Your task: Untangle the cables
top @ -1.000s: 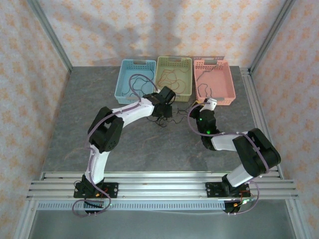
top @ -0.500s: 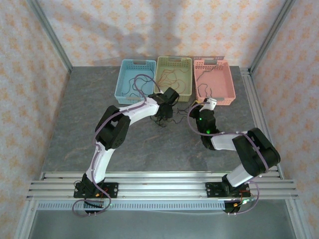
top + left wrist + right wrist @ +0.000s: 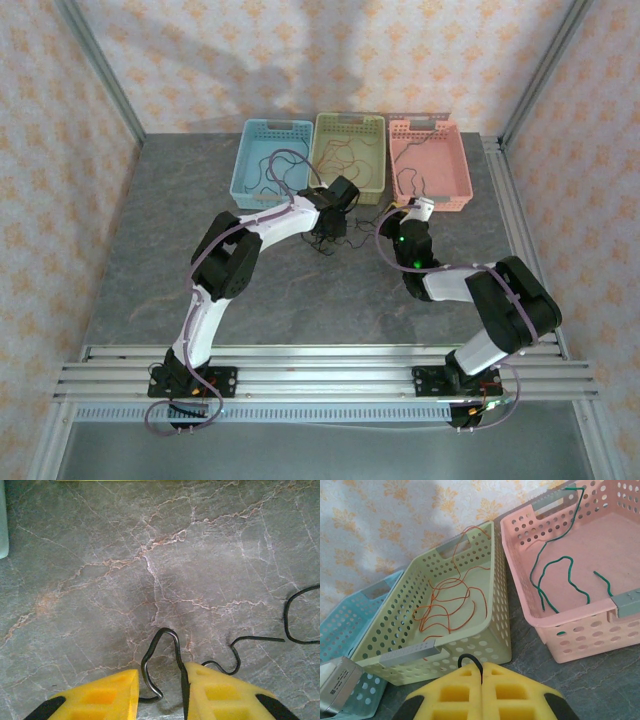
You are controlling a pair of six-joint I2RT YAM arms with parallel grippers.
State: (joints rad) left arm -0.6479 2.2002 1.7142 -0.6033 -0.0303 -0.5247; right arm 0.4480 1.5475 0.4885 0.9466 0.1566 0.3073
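Note:
Black cables (image 3: 338,246) lie in a loose bunch on the stone table in front of the baskets. My left gripper (image 3: 331,229) hovers low over them. In the left wrist view it (image 3: 161,672) is open, and a bent loop of black cable (image 3: 167,632) stands between its yellow fingers, touching the right one. Another black strand (image 3: 287,615) curls at the right. My right gripper (image 3: 482,666) is shut on a black cable, whose small loop (image 3: 468,657) pokes out above the fingertips. In the top view that gripper (image 3: 408,212) sits near the pink basket.
Three baskets stand in a row at the back: blue (image 3: 270,128), yellow-green (image 3: 485,625) holding orange cables (image 3: 447,600), and pink (image 3: 580,625) holding green cables (image 3: 555,580). The blue one holds a dark strand (image 3: 262,170). Aluminium rails (image 3: 320,365) run along the near edge.
The left arm has swung its elbow and gripper a little to the right over the black cables, then stopped. The right arm has not moved.

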